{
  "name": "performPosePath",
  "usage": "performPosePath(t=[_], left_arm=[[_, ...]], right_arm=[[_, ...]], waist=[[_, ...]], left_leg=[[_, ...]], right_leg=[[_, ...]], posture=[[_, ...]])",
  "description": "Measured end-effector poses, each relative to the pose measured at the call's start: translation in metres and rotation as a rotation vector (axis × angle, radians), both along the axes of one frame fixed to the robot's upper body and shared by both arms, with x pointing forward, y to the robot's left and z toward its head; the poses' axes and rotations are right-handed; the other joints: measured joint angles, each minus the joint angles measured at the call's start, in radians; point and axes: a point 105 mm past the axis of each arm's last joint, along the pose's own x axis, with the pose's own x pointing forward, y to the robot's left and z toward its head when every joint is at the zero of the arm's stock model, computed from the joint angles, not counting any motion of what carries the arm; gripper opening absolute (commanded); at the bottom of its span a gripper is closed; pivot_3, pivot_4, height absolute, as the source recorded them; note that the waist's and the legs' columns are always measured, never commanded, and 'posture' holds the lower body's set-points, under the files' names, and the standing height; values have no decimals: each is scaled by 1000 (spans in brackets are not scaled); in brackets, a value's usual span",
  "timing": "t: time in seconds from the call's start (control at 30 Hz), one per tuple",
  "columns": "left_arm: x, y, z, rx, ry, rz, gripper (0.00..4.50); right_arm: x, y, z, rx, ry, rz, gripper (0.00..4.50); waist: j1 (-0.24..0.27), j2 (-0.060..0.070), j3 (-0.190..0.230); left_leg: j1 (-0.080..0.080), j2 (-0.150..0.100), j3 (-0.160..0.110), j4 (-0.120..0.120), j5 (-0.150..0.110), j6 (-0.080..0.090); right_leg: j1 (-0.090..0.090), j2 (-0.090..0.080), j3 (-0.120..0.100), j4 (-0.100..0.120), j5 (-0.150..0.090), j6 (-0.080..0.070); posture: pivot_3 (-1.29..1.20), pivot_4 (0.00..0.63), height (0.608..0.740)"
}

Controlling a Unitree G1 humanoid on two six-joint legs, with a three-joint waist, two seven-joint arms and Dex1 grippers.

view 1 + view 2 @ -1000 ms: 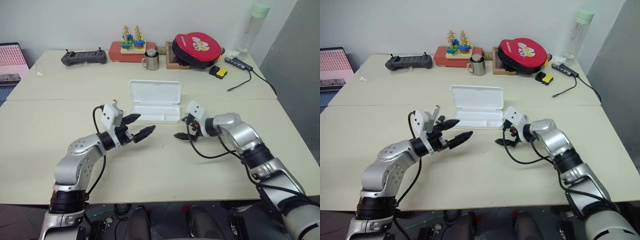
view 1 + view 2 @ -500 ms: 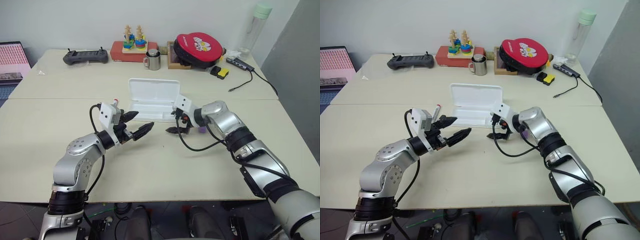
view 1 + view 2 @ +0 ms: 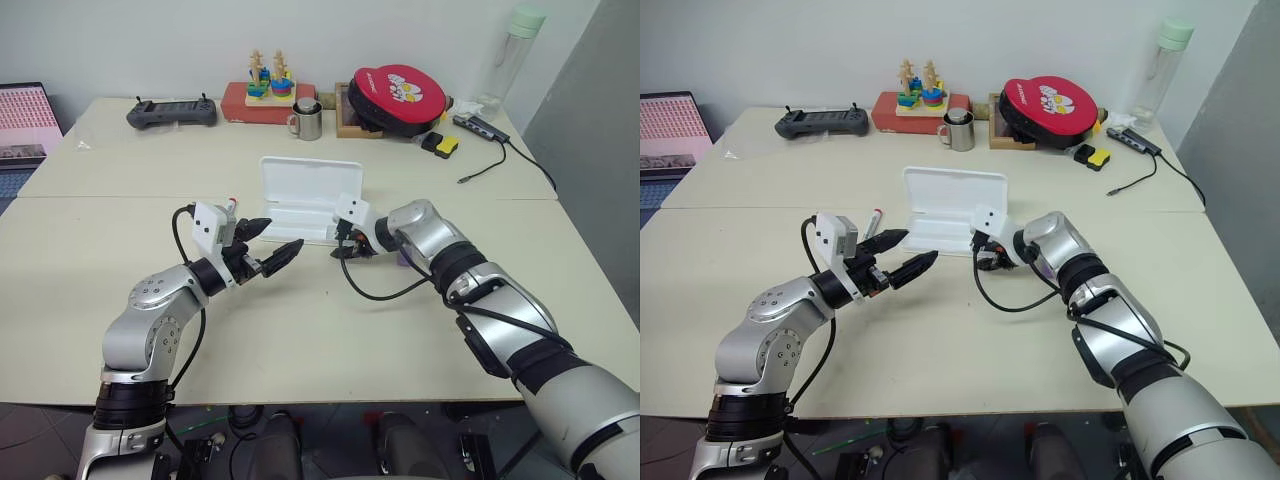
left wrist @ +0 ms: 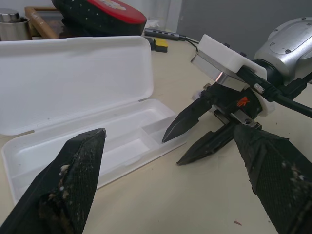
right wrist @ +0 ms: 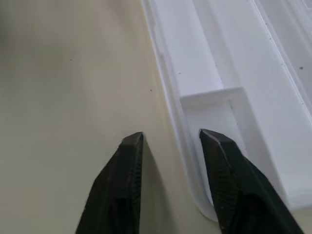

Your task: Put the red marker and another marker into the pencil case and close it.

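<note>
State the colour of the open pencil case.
White, inside and out: the pencil case shows best in the left wrist view.

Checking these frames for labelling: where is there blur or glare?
Left wrist view: its own fingers are soft, the case and right gripper sharp. Right wrist view: case sharp, no glare. Eye views: even light, faint shadows on the table.

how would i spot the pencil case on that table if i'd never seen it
Look at the middle of the cream table, just beyond the two robot arms. The pencil case is the flat white box lying open there, lid raised toward the back wall. Unlike the round red pouch at the far edge, it is rectangular, plain white and empty.
</note>
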Motion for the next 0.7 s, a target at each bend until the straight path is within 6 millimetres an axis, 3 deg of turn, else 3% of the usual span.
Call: performPosePath(t=[0.17,0.4,0.7], left_arm=[[1,4,11,-98,-16,14,4500],[3,5,21,-131,-29,15,4500],[-6,31,6,-36,24,54,4500]], right_arm=[[-2,1,1,-7,-14,35,25],[-5,2,2,3,-35,79,25],[-40,2,-10,29,-37,299,25]], waist=[[-1,0,0],[-1,0,0],[-1,0,0]], left_leg=[[0,0,0,0,0,0],[0,0,0,0,0,0],[0,0,-1,-1,0,0]], right_leg=[[0,0,0,0,0,0],[0,0,0,0,0,0],[0,0,-1,0,0,0]], posture=[[0,150,740],[0,150,740],[0,150,740]])
